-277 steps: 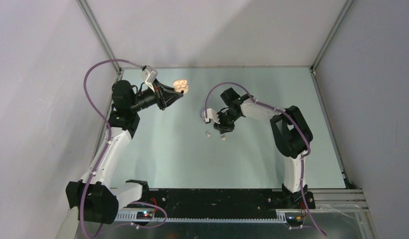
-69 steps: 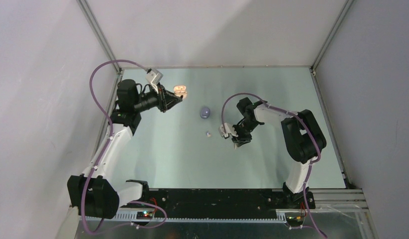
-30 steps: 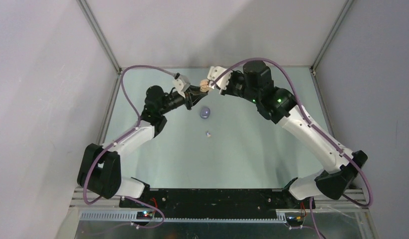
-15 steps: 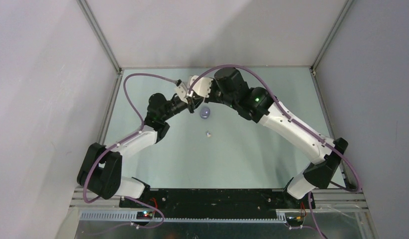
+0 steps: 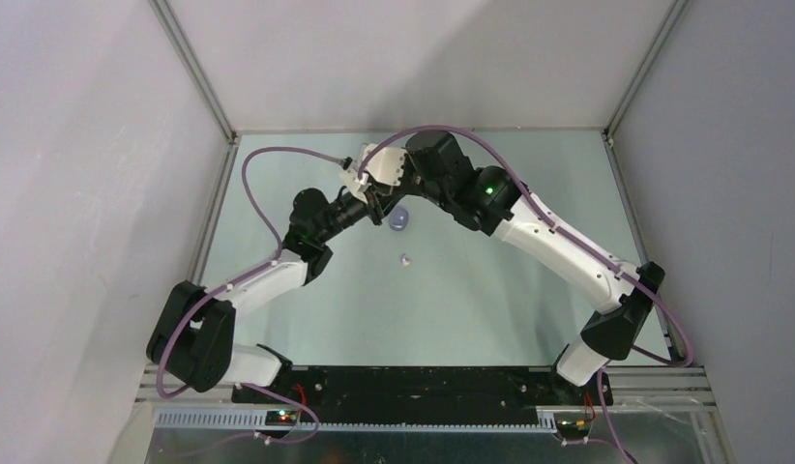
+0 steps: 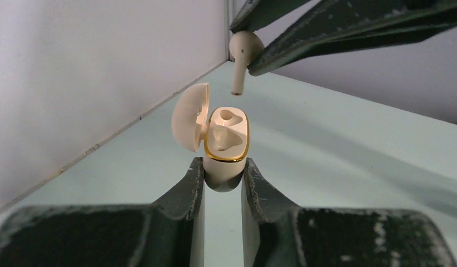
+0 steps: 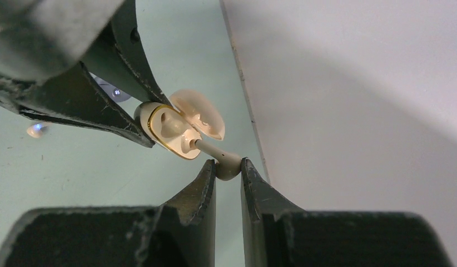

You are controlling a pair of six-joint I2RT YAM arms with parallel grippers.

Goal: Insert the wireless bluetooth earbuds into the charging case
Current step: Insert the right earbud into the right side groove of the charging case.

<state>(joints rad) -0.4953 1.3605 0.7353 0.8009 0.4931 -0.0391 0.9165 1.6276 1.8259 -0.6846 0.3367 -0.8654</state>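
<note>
My left gripper (image 6: pixel 223 167) is shut on the base of a cream charging case (image 6: pixel 225 146) with a gold rim. It holds the case in the air with the lid open to the left. My right gripper (image 7: pixel 228 166) is shut on a cream earbud (image 7: pixel 226 163). The earbud's stem points at the open case (image 7: pixel 169 129) and its tip is at the rim. In the left wrist view the earbud (image 6: pixel 241 55) hangs just above the case's sockets. In the top view the two grippers meet at the back middle (image 5: pixel 374 193), where the case and earbud are hidden.
A closed purple case (image 5: pixel 399 219) lies on the table just below the grippers. One small loose earbud (image 5: pixel 406 260) lies nearer the front. The back wall stands close behind the grippers.
My right gripper has risen with the cream earbud and met the left gripper, which pulled slightly inward with the case. The earbud's stem now sits at the case's opening.
</note>
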